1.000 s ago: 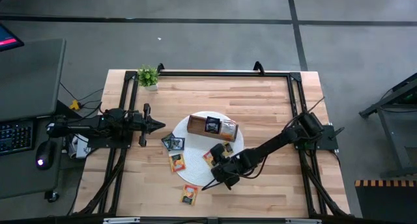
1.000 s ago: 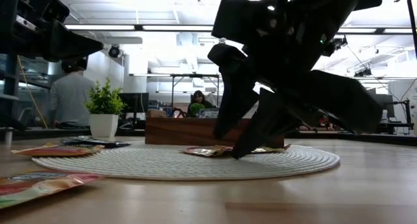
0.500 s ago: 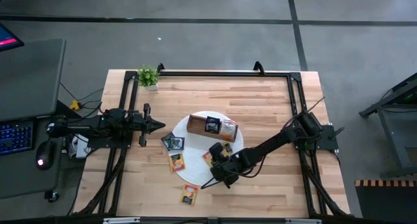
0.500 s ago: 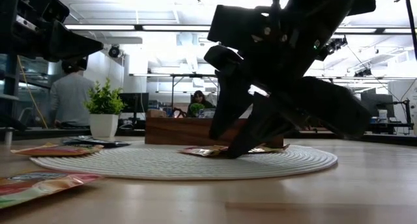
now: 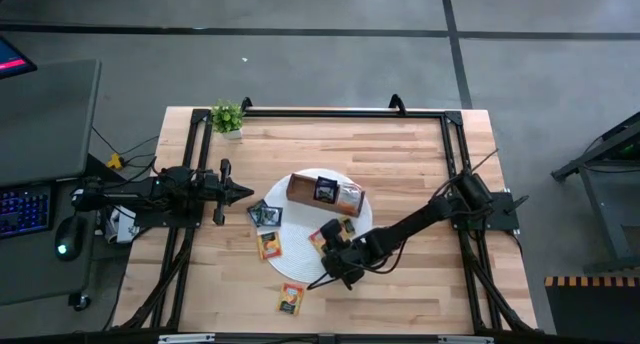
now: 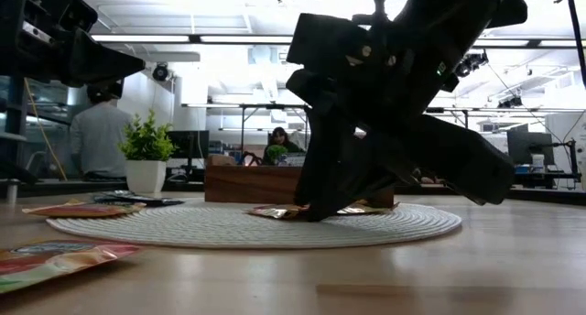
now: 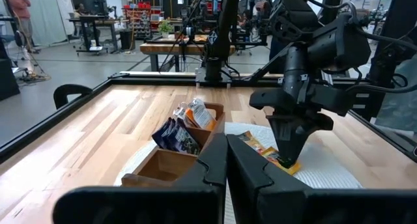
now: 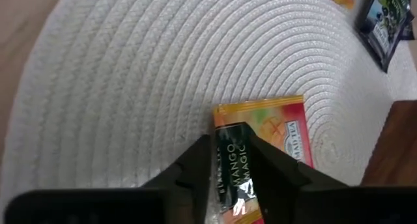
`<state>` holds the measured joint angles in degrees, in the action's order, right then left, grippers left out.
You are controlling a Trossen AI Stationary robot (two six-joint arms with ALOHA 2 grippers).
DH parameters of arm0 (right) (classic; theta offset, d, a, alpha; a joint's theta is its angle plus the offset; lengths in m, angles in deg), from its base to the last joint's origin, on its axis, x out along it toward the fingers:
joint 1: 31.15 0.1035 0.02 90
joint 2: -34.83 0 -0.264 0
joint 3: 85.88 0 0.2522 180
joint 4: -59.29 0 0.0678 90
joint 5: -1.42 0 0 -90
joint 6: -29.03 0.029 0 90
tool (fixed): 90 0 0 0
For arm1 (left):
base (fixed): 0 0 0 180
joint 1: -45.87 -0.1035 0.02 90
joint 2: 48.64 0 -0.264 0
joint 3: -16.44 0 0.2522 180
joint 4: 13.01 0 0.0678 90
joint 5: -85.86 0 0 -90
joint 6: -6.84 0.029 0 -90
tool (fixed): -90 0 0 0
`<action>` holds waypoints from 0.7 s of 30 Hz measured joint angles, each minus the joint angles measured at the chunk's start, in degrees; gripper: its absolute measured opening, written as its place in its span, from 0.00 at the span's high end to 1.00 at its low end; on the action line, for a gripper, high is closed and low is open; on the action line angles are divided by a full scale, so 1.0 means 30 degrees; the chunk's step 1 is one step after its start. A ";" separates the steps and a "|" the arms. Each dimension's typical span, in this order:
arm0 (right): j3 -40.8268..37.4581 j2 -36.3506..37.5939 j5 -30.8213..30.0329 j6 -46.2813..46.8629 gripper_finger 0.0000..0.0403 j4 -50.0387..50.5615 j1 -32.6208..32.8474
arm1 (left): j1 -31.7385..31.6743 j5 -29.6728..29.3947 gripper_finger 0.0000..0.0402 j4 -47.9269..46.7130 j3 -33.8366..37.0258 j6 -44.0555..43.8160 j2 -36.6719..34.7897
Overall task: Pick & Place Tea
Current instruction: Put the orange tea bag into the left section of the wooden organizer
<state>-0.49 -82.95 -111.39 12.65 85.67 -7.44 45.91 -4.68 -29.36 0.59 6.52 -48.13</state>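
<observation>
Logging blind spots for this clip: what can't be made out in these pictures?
- High view: the right tool covers the sachet under it; sachet labels too small to read.
- Low view: the box interior is hidden by its wall.
- Right wrist view: fingers hide the sachet's near edge, so whether it's lifted is unclear.

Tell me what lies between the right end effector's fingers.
The right wrist view shows an orange-yellow tea sachet lying on the white mat, its edge between the right end effector's fingers.

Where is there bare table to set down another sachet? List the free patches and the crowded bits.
Free: the wooden table between the plant and the far right corner, and the near right strip beyond the right gripper. Crowded: the white mat with the wooden box, and the sachets off its left edge, near the left gripper.
</observation>
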 joint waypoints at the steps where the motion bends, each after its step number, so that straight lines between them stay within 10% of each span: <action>1: -0.0005 -0.0007 0.0003 0.0243 0.79 0.0002 0.0000 | -0.0007 0.0000 1.00 0.0000 0.0006 0.0007 -0.0006; 8: -0.0027 -0.0029 0.0120 0.1936 0.98 0.0051 -0.0007 | -0.0002 0.0005 1.00 -0.0003 0.0002 0.0003 -0.0001; 21: 0.0814 0.0939 -0.0959 0.3937 1.00 0.1409 0.0000 | -0.0005 0.0015 1.00 0.0000 0.0002 0.0002 -0.0004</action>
<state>1.95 -80.13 -114.27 24.46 89.90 -7.44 45.89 -4.63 -29.36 0.60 6.53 -48.14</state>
